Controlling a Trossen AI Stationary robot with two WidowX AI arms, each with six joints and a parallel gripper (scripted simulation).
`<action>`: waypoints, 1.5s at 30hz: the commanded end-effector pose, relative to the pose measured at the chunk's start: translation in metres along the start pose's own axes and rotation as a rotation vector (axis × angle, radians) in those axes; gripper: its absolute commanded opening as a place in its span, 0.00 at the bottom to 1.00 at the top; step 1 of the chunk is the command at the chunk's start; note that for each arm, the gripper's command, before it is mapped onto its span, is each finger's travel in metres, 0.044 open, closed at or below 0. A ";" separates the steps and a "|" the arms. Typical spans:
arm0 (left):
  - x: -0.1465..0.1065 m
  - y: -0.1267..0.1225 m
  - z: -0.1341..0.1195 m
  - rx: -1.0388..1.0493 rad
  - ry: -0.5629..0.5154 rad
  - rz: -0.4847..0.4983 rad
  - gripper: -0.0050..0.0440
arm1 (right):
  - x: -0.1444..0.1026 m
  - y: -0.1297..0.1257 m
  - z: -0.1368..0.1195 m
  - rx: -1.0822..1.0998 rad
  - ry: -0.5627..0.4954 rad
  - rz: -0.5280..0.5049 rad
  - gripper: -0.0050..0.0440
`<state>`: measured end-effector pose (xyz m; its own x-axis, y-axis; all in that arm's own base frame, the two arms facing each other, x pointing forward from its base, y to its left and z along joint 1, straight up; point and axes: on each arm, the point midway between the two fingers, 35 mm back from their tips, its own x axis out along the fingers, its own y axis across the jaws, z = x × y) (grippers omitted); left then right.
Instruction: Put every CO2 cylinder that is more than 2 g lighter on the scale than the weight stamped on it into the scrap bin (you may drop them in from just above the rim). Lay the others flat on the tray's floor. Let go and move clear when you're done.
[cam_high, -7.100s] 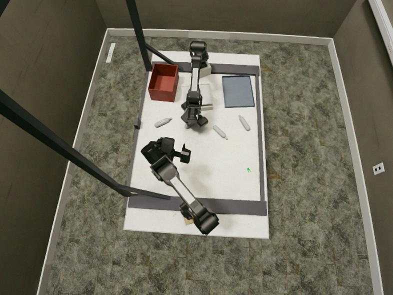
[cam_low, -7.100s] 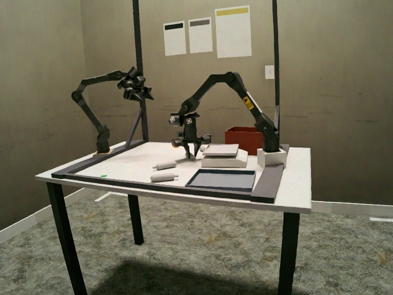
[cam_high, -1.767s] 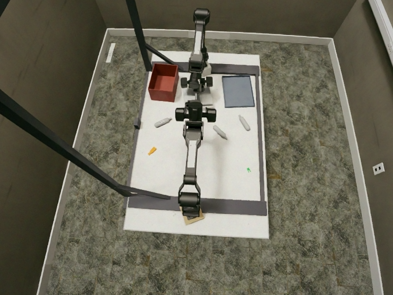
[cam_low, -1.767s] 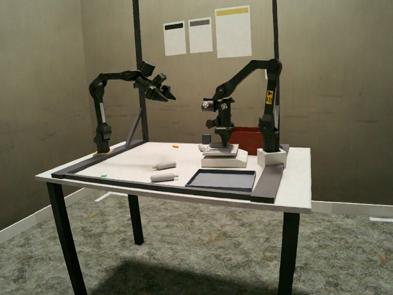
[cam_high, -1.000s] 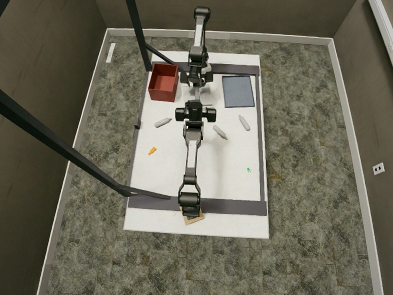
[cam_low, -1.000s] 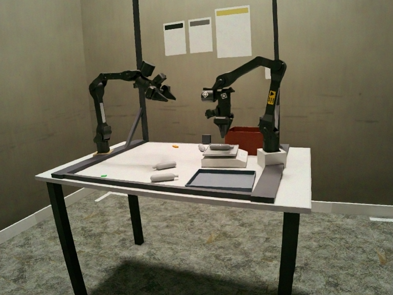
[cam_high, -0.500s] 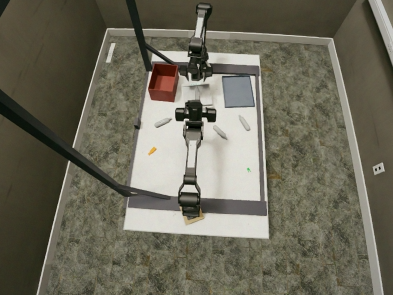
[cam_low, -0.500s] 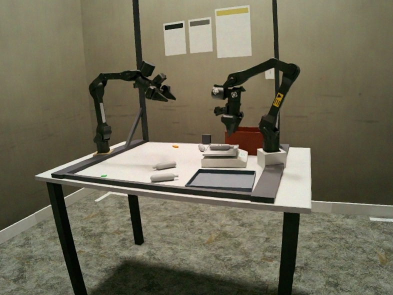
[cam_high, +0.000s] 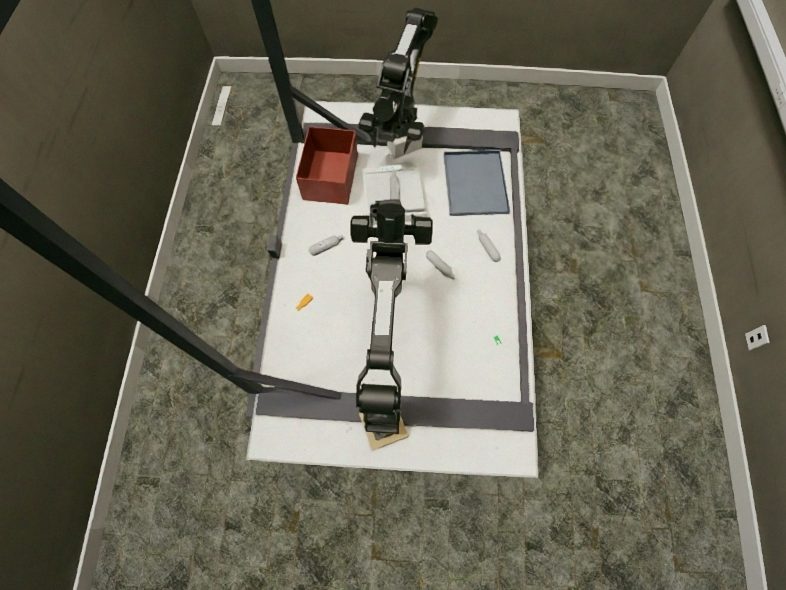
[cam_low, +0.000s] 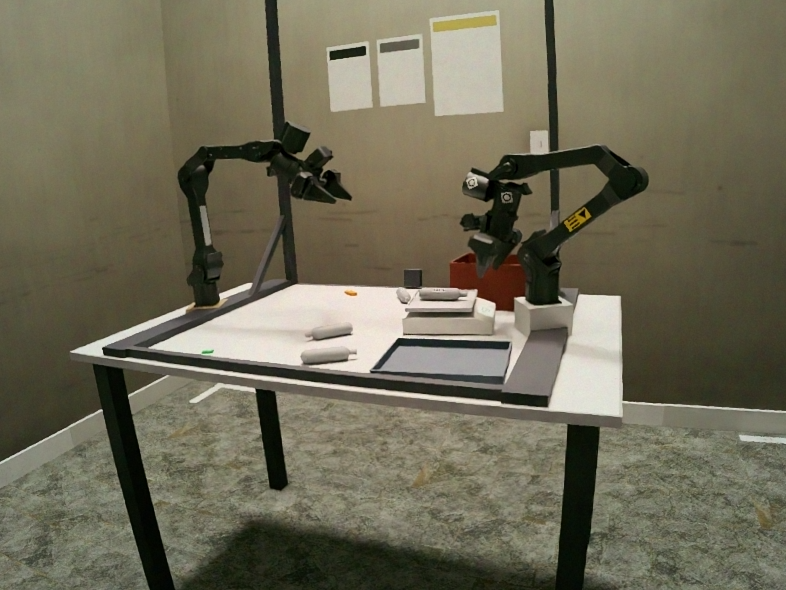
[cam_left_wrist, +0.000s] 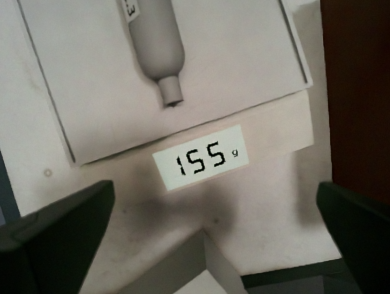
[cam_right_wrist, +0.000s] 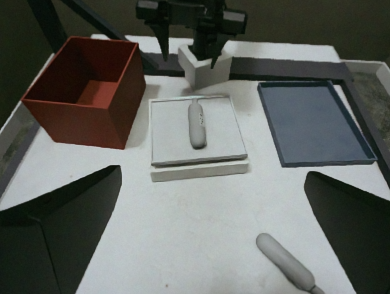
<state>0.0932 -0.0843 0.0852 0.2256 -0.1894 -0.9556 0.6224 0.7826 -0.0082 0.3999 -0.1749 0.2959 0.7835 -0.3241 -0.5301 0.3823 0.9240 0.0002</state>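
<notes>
Top view: 4 cyls (cam_high: 394, 187) (cam_low: 439, 294) (cam_left_wrist: 159, 45) (cam_right_wrist: 197, 125), 1 on scale (cam_high: 415, 198) (cam_low: 448, 325) (cam_left_wrist: 280, 117) (cam_right_wrist: 200, 172); both grippers (cam_high: 394, 149) (cam_low: 493, 269) (cam_left_wrist: 215, 200) (cam_right_wrist: 214, 182) wide open, nothing held.

Place: lab-like robot work cell
Surface: white table (cam_high: 469, 374) (cam_low: 253, 317) with dark frame rails
Equipment: digital scale (cam_high: 412, 198) (cam_low: 447, 325) (cam_left_wrist: 280, 120) (cam_right_wrist: 200, 172), two mounted arms
Walls: plain, with posted sheets (cam_low: 466, 69)
</notes>
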 end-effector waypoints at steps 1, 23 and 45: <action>-0.003 -0.004 -0.013 0.033 -0.048 -0.001 1.00 | -0.008 0.000 0.009 -0.001 -0.029 -0.001 1.00; -0.006 -0.006 -0.013 0.040 -0.059 -0.006 1.00 | -0.008 0.000 0.009 -0.001 -0.029 -0.001 1.00; -0.011 0.002 0.020 0.623 0.002 0.028 0.60 | -0.008 0.000 0.009 -0.001 -0.029 -0.001 1.00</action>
<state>0.0981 -0.0877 0.0931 0.2584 -0.1608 -0.9526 0.8958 0.4090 0.1740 0.3999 -0.1749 0.2959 0.7835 -0.3241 -0.5301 0.3823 0.9240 0.0002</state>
